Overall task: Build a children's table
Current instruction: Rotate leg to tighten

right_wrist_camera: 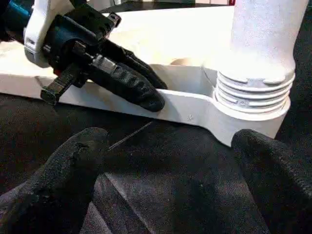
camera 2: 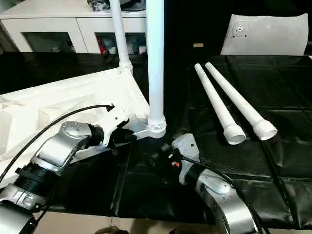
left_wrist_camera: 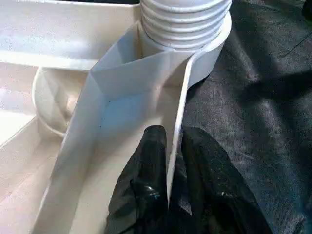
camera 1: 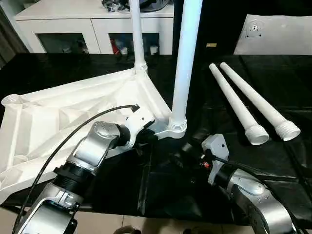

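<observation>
Lying upside down on the black-covered counter (camera 1: 273,87), the white plastic tabletop (camera 1: 73,117) takes up the left half of the scene, its ribbed underside facing up. It looks stiff but light, a hollow moulding whose thin rim wall would flex a little under a hard pinch, and the smooth plastic is likely slippery on the cloth. The rim beside a corner socket seems the best place to hold it, since the ribs stiffen it there.

Two tapered legs stand upright in it: the near leg (camera 1: 185,58) in the near right corner socket, with its ribbed collar seated at the rim, and the far leg (camera 1: 137,34) in the far corner. Two loose legs (camera 1: 253,105) lie side by side on the right of the counter, well apart from the tabletop, wide threaded ends pointing near. They look rigid, light and prone to rolling; gripping close to the ribbed wide end should give the surest hold.

A socket at the far left corner (camera 1: 12,101) is open, so by my judgement the job is about half done.

The left end effector (left_wrist_camera: 168,161) is closed narrow on the tabletop's thin rim wall just left of the near leg, one finger on each face. The right end effector (right_wrist_camera: 170,161) is spread wide and holds nothing, low over the cloth just near of that socket.

A white cabinet (camera 1: 92,24) stands behind.
</observation>
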Controlling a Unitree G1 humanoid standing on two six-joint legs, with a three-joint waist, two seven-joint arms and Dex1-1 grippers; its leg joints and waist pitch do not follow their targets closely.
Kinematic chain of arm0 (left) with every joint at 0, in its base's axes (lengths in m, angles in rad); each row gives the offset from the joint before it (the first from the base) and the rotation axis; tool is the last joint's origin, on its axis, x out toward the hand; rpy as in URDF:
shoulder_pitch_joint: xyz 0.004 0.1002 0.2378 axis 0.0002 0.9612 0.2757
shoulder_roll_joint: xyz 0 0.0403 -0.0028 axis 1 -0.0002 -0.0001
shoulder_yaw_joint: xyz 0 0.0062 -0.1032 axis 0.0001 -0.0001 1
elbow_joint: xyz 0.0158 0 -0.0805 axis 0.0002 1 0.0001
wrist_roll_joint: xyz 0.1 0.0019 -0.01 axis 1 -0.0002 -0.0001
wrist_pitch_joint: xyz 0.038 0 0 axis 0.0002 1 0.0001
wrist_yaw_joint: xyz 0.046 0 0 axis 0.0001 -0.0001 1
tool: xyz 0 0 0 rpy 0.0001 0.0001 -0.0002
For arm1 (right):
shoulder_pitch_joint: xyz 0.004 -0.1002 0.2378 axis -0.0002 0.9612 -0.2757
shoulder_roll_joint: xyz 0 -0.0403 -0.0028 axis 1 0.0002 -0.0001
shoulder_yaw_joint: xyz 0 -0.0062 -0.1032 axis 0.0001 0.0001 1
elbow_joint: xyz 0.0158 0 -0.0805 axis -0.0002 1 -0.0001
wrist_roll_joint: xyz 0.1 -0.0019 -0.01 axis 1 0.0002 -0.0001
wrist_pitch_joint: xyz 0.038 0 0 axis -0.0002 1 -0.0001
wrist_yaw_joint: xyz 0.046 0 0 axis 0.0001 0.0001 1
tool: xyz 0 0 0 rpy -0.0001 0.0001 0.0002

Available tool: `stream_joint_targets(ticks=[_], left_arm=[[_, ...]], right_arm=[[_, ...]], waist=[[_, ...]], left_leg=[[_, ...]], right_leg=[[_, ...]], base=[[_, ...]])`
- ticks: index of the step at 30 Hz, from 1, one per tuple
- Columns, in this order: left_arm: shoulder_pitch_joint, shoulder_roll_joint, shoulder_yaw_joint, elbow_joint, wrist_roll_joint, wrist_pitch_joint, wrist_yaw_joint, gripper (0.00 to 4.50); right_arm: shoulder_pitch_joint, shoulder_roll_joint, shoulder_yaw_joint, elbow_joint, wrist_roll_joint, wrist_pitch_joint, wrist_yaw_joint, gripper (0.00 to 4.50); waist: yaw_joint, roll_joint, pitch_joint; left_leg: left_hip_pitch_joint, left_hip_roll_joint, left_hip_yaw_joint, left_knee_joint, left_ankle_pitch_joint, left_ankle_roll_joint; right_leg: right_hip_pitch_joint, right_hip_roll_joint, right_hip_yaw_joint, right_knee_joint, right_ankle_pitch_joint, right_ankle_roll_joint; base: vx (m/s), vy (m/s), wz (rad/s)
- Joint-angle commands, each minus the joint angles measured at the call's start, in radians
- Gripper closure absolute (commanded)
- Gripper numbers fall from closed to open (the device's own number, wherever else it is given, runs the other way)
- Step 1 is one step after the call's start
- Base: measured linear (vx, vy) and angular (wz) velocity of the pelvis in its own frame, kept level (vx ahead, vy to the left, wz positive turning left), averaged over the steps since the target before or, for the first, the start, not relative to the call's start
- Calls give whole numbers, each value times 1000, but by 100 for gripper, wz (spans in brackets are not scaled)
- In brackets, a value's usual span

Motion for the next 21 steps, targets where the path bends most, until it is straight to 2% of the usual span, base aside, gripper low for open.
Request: stream_joint_targets(ticks=[1, 4, 9, 11, 13, 14, 16, 18, 19, 21], left_arm=[[-8, -4, 7, 11, -6, -12, 1, 376], [-8, -7, 9, 19, -10, -28, -4, 412], [-9, -3, -6, 39, 7, -45, -4, 435], [-9, 3, -18, 46, 19, -49, -3, 448], [-7, 9, -28, 53, 27, -52, -9, 448], [-5, 16, -39, 56, 36, -57, -15, 448], [-1, 26, -54, 57, 45, -66, -29, 448], [3, 32, -64, 57, 49, -78, -42, 448], [4, 33, -65, 58, 49, -79, -46, 448], [9, 45, -73, 58, 46, -148, -78, 448]], right_arm=[[-8, -2, -2, -12, 3, 11, -1, 0], [-9, -3, -2, -11, 3, 11, -1, 0], [-10, -3, -2, -12, 3, 11, -3, 0], [-10, -2, -2, -12, 3, 11, -2, 0], [-11, -2, -3, -10, 3, 9, -3, 0], [-11, -2, -3, -9, 3, 9, -4, 0], [-12, -2, -3, -9, 3, 8, -4, 0], [-13, -2, -4, -8, 3, 8, -4, 0], [-13, -1, -4, -7, 3, 8, -4, 0], [-17, -1, -5, -6, 5, 9, -4, 0]], waist=[[0, -6, -64], [0, -5, -63], [0, -3, -66], [-1, -4, -66], [-3, -2, -65], [-5, -5, -65], [-7, -2, -62], [-11, -6, -62], [-10, -5, -62], [-13, -3, -62]], left_leg=[[0, 75, -39, -74, -117, 74], [1, 75, -39, -74, -123, 73], [-1, 77, -40, -73, -100, 79], [-2, 76, -40, -74, -107, 79], [-1, 76, -40, -75, -111, 77], [-3, 76, -41, -75, -115, 76], [0, 75, -40, -76, -130, 74], [-1, 75, -40, -77, -137, 69], [-1, 75, -41, -77, -135, 68], [-1, 76, -42, -78, -138, 68]], right_leg=[[56, -98, 58, -90, -262, -166], [54, -98, 58, -90, -265, -166], [57, -98, 58, -83, -203, -180], [58, -100, 58, -85, -215, -180], [57, -99, 58, -86, -220, -180], [59, -99, 58, -85, -223, -180], [56, -99, 58, -89, -250, -175], [57, -99, 59, -93, -277, -166], [57, -100, 58, -91, -279, -165], [57, -99, 58, -92, -284, -161]], base=[[0, 0, 0], [0, 0, 0], [0, 0, 0], [0, 0, 0], [0, 0, 0], [0, 0, 0], [0, 0, 0], [0, 0, 0], [0, 0, 0], [0, 0, 0]])
